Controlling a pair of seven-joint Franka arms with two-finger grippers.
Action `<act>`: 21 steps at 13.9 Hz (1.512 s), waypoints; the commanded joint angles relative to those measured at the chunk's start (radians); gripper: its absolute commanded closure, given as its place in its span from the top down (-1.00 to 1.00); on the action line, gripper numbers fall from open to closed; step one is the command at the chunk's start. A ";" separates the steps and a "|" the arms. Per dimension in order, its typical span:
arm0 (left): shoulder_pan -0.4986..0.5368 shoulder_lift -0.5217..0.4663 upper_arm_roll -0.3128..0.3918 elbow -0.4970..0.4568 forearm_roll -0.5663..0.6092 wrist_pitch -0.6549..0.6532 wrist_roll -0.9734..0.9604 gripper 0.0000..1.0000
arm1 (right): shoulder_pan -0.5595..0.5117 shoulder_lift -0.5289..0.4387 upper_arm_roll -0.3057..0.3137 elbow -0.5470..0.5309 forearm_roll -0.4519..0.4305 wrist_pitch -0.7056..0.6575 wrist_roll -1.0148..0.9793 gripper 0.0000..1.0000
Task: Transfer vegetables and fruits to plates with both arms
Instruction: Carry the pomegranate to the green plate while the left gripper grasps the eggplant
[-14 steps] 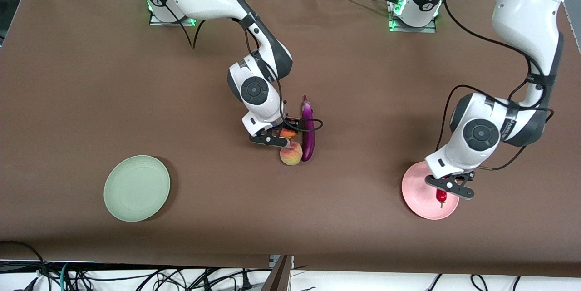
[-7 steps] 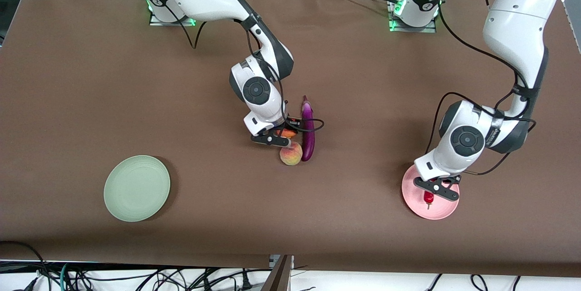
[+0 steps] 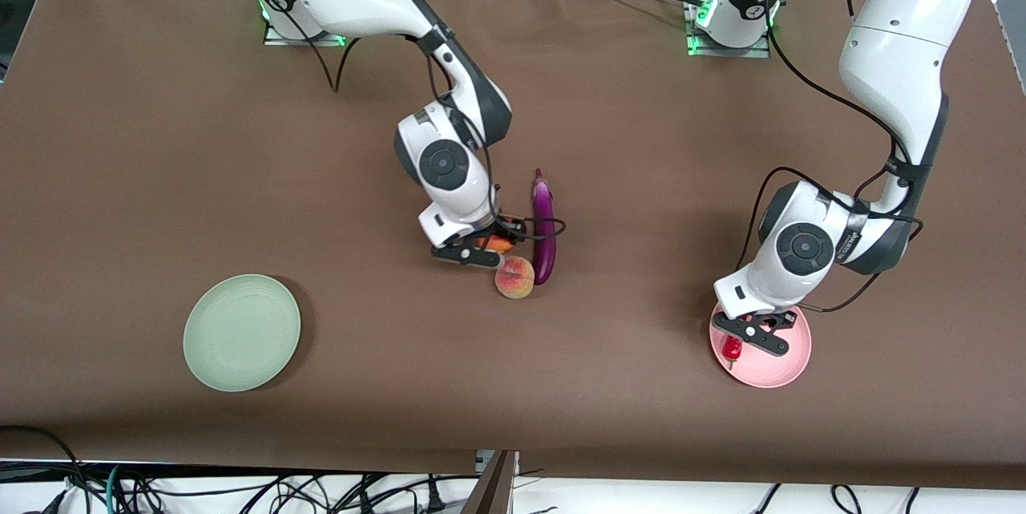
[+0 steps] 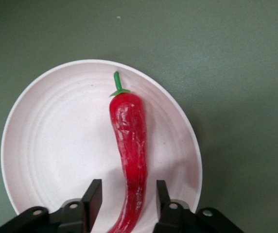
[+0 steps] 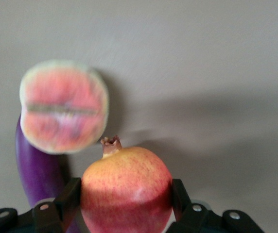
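My right gripper is clamped on the red fruit, one finger pressed to each side, its little crown pointing away from my wrist. I use the eggplant in the middle of the table as my landmark: the held fruit sits just beside it toward the right arm's end. The peach rests on the table against the eggplant's end nearer the front camera.

My left gripper is over the pink plate, which lies well apart from the eggplant toward the left arm's end. Its fingers stand parted, a gap showing on either side of the chili pepper, which lies on the plate with its green stem pointing away from my wrist.

The green plate sits well apart from the eggplant toward the right arm's end, nearer the front camera.
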 commanded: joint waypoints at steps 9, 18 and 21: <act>-0.016 -0.127 -0.213 0.002 -0.283 -0.287 -0.207 1.00 | -0.496 -0.067 0.013 0.100 -0.007 -0.241 -0.818 -0.45; -0.381 0.016 -0.212 -0.009 -0.089 -0.170 -0.843 0.92 | -0.669 0.052 0.011 0.088 -0.013 -0.117 -1.155 -0.44; -0.411 0.056 -0.211 -0.007 -0.041 -0.121 -0.902 0.13 | -0.694 0.064 0.011 0.072 -0.004 -0.094 -1.180 -0.34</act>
